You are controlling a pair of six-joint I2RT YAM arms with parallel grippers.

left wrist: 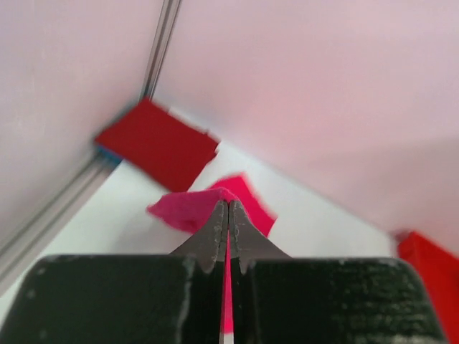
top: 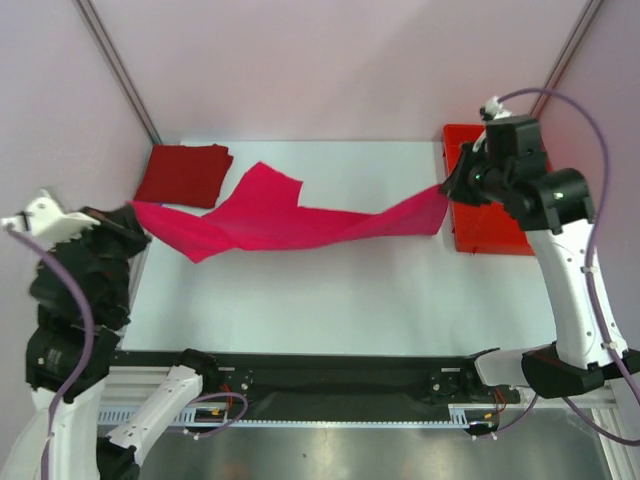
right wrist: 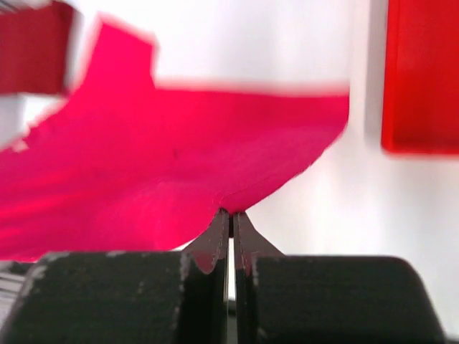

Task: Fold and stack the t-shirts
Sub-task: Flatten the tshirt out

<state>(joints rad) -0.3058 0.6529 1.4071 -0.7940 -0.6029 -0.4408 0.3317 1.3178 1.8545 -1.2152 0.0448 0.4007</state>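
Observation:
The magenta-pink t-shirt [top: 290,220] hangs stretched across the table between both grippers, twisted in the middle. My left gripper [top: 135,212] is shut on its left end at the table's left edge; the cloth [left wrist: 190,209] shows pinched at the fingertips in the left wrist view. My right gripper [top: 447,190] is shut on its right end, and the shirt [right wrist: 165,165] fills much of the right wrist view. The crimson t-shirt [top: 184,175] lies folded flat in the far left corner, and shows too in the left wrist view [left wrist: 159,142].
A rigid red plastic tray [top: 480,225] lies at the far right, partly under my right arm; it shows in the right wrist view [right wrist: 422,75]. White table [top: 330,300] with pale walls on three sides and a black rail along the near edge.

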